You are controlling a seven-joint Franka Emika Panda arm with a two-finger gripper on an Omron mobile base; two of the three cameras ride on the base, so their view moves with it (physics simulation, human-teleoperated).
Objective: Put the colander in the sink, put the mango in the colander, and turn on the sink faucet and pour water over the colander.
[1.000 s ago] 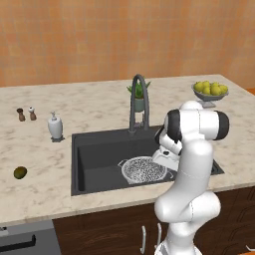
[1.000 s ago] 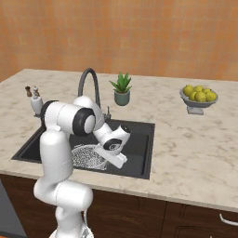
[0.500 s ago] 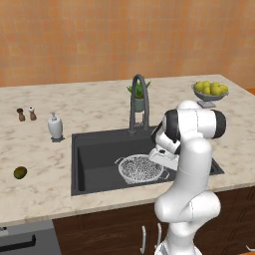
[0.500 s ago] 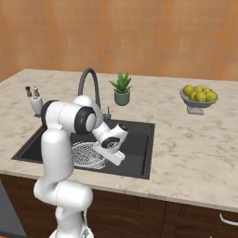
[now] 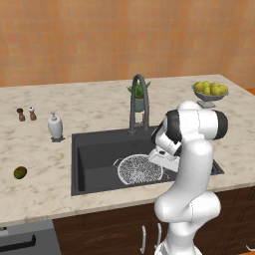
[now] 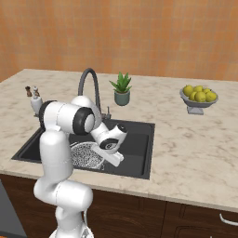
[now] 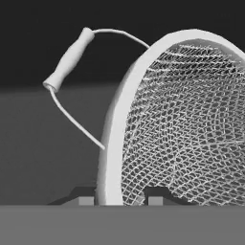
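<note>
Your pincer [image 7: 117,201] straddles the colander [image 5: 140,169] rim, jaws slightly parted, not gripping. It looks light, stiff wire mesh; hold by the rim. The mango [image 5: 20,173] on the table [image 5: 99,107] looks smooth; grip its middle.

Lying in the sink [image 5: 94,149]: wire-mesh colander [image 5: 140,169]. Resting on the counter [image 5: 89,107] far left: mango [image 5: 20,173].
</note>
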